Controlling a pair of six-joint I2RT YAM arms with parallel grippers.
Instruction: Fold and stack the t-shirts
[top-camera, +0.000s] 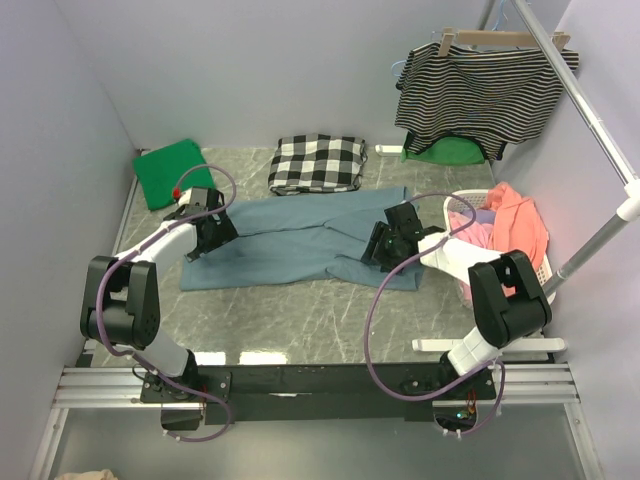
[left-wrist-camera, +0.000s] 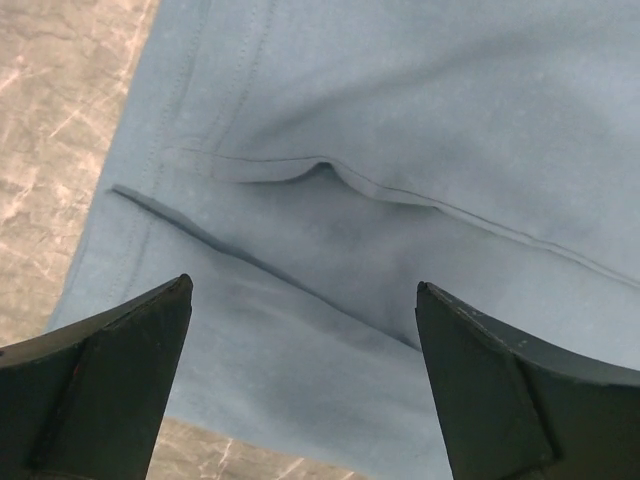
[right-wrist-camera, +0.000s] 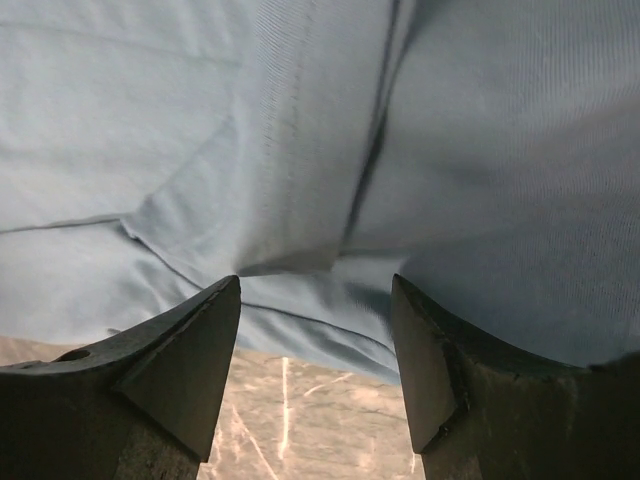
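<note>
A slate-blue t-shirt (top-camera: 290, 240) lies partly folded across the middle of the table. A bright green t-shirt (top-camera: 168, 172) lies folded at the far left. My left gripper (top-camera: 222, 235) is open over the blue shirt's left end; the left wrist view shows a hem fold (left-wrist-camera: 330, 170) between its fingers (left-wrist-camera: 120, 360). My right gripper (top-camera: 378, 250) is open over the shirt's right part; the right wrist view shows the cloth edge (right-wrist-camera: 300, 300) and bare table between its fingers (right-wrist-camera: 440, 370). Neither gripper holds cloth.
A black-and-white checked cloth (top-camera: 318, 162) lies at the back. A striped top (top-camera: 482, 92) hangs on a rack (top-camera: 580, 100) at the back right, with green cloth (top-camera: 452, 152) under it. A white basket (top-camera: 540, 275) holds pink clothes at the right.
</note>
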